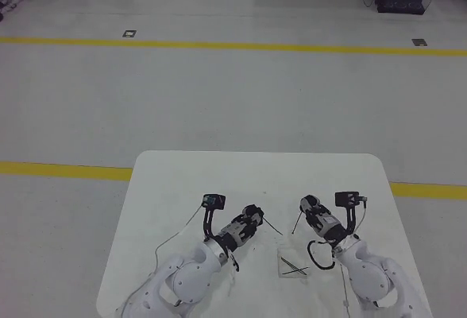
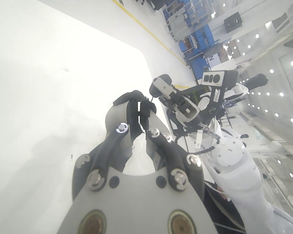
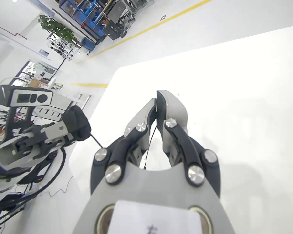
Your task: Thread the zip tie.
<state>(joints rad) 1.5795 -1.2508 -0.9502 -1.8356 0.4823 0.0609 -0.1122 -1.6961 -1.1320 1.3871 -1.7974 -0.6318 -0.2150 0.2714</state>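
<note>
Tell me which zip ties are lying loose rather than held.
The crossed pair flat on the table between the arms. One other is pinched in the left gripper, another in the right gripper.

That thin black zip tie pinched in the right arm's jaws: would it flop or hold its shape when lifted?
Probably springy rather than limp: the zip tie leaves the right gripper in a gentle curve, not a droop. Likely very light, being so thin. Loose ties lie flat on the table, so rolling seems unlikely.
</note>
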